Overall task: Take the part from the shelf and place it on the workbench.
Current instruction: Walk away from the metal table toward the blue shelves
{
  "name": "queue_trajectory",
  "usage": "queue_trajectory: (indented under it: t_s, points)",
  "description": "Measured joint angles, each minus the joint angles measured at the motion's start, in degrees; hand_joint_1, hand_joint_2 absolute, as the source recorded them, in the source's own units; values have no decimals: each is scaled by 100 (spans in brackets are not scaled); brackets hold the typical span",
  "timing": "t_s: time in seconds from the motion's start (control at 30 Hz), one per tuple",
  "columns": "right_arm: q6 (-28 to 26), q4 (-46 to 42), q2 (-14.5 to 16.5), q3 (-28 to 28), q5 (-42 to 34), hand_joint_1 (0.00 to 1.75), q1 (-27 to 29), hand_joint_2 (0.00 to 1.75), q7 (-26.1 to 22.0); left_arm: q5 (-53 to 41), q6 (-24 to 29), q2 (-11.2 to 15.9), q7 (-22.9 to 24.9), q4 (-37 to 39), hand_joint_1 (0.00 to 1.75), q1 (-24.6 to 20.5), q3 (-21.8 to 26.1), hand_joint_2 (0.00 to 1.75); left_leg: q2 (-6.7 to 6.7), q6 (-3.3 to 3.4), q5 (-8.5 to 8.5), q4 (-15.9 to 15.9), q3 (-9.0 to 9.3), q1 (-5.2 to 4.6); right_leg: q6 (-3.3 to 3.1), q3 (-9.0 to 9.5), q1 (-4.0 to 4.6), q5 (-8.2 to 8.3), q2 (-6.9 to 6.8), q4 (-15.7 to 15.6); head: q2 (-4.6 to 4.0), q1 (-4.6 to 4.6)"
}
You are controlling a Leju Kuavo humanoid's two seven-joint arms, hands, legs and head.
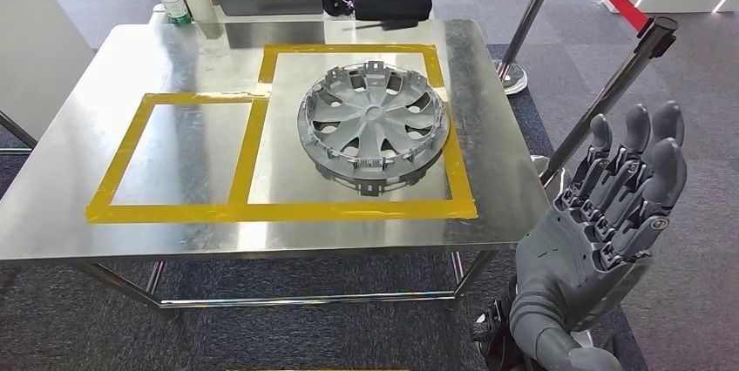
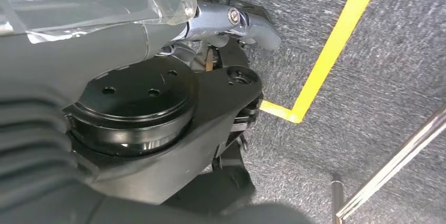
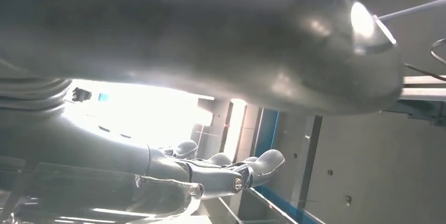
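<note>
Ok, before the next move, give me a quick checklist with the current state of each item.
1. Grey plastic wheel cover lying on the steel workbench: ok.
2. Cover inside the larger yellow tape square: ok.
3. Right hand off the cover, fingers apart and holding nothing: ok.
4. Right hand away from the table edge, beside it: ok.
5. Left hand free: ok.

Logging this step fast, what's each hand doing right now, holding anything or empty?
Left hand: hanging over the floor, open, holding nothing.
Right hand: raised beside the workbench, fingers apart, holding nothing.
</note>
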Motion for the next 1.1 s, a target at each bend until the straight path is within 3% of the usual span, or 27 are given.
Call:
queue_trajectory:
  t_s: [0.07, 0.1, 0.23, 0.3, 0.37, 0.4, 0.43, 0.47, 0.53, 0.6, 0.67, 0.73, 0.77, 0.8, 0.87, 0.9, 0.93, 0.97, 1.0, 1.07, 1.1]
  points:
    - [0, 11, 1, 4, 5, 0, -11, 0, 0, 16, -4, -6, 61, 1, 0, -5, 1, 0, -14, -41, -14, 41, -27, -14, -66, 415, 14, 196, 2, -717, 0, -4]
    - [-1, 17, 2, 5, 8, 0, -16, 0, 0, 20, -12, -10, 77, 1, 0, -8, 1, 0, -17, -69, -13, 60, -58, -21, -98, 489, 27, 222, 5, -882, 0, -8]
    - [1, 32, 20, 3, 34, 0, -32, 0, 0, 25, -39, -26, 106, 4, 0, -13, 1, 0, -33, -178, -64, 129, -145, -18, -214, 437, 24, 271, 5, -948, 0, -16]
    - [1, 36, 42, 2, 59, 0, -47, 0, 0, 21, -41, -26, 108, 4, 0, -15, 1, 0, -45, -231, -377, 517, -316, -6, -286, 390, -1, 324, -9, -974, 0, -29]
    - [1, 46, 56, 1, 77, 0, -54, 0, 0, 3, -39, -21, 110, 4, 0, -15, 0, 0, -47, -260, -790, 1261, -641, 7, -320, 296, 0, 391, -15, -972, 0, -39]
    - [1, 54, 57, 1, 79, 0, -53, 0, 0, -9, -36, -17, 112, 4, 0, -15, -1, 0, -48, -268, -902, 1549, -758, 14, -321, 243, 1, 432, -16, -971, 0, -38]
    - [1, 61, 57, 1, 78, 0, -53, 0, 0, -20, -32, -15, 114, 4, 0, -15, -1, 0, -48, -270, -907, 1646, -778, 20, -314, 191, 0, 475, -16, -970, 0, -39]
    - [1, 65, 57, 0, 74, 0, -53, 0, 0, -30, -28, -13, 115, 4, 0, -16, -2, 0, -47, -268, -806, 1502, -672, 25, -302, 142, -2, 522, -15, -969, 0, -40]
    - [1, 68, 59, -2, 66, 0, -54, 0, 0, -34, -20, -10, 117, 4, 0, -28, -2, 0, -51, -256, -485, 676, -174, 33, -256, 64, -5, 617, -10, -967, 0, -41]
    - [1, 68, 66, -12, 59, 0, -56, 0, 0, -40, -10, -14, 122, 4, 0, -50, -3, 87, -69, -217, -281, 39, 167, 13, -181, 34, 4, 706, -8, -979, 0, -28]
    - [0, 69, 74, -26, 59, 0, -54, 0, -1, -45, -2, -16, 125, 4, 0, -54, -3, 175, -89, -143, -195, -50, 168, -26, -96, 47, -3, 807, -10, -1040, 0, -9]
    - [-1, 68, 77, -53, 74, 0, -40, 0, -2, -49, 3, -16, 125, 5, 0, -47, -3, 175, -74, -51, -63, -58, 88, -23, -26, 21, -30, 832, -7, -1068, 0, -2]
    - [-2, 68, 77, -71, 84, 0, -31, 0, -2, -51, 5, -15, 125, 5, 0, -47, -3, 175, -58, -7, 13, -65, 24, -15, -2, -30, -35, 685, -4, -966, 0, 6]
    - [-3, 67, 77, -88, 94, 0, -23, 0, -2, -53, 5, -15, 125, 5, 0, -49, -4, 175, -40, 30, 90, -71, -54, -8, 15, -112, -37, 429, 0, -738, 0, 17]
    - [-7, 68, 74, -119, 98, 0, -7, 0, -2, -55, 10, -14, 125, 4, 0, -51, -4, 175, -18, 71, 215, -62, -211, -28, 34, -299, -32, -205, 3, 34, 0, 31]
    - [-8, 69, 72, -132, 94, 0, 4, 0, -2, -57, 18, -14, 125, 4, 0, -49, -4, 175, -9, 78, 276, -52, -290, -40, 34, -342, -27, -393, 3, 400, 0, 29]
    - [-9, 70, 68, -143, 88, 0, 14, 0, -2, -60, 30, -14, 125, 4, 0, -49, -4, 175, -3, 81, 333, -37, -369, -51, 25, -303, -18, -452, 3, 613, 0, 28]
    - [-9, 72, 66, -149, 81, 0, 23, 0, -2, -62, 43, -14, 125, 4, 0, -48, -4, 175, 0, 80, 382, -18, -439, -58, 6, -153, -8, -400, 3, 601, 0, 26]
    - [-9, 73, 64, -153, 77, 0, 26, 0, -2, -63, 54, -14, 125, 4, 0, -49, -4, 175, 0, 75, 422, 3, -507, -65, -22, 110, 3, -284, 4, 359, 0, 27]
    - [-9, 73, 67, -158, 71, 0, 22, 0, -2, -63, 62, -20, 125, 4, 0, -50, -4, 175, -7, 47, 485, 48, -594, -82, -97, 798, 30, -134, 3, -538, 0, 27]
    - [-9, 73, 69, -160, 67, 0, 19, 0, -2, -63, 63, -25, 124, 4, 0, -50, -4, 175, -9, 21, 518, 64, -623, -89, -130, 1040, 45, -123, 2, -903, 0, 25]
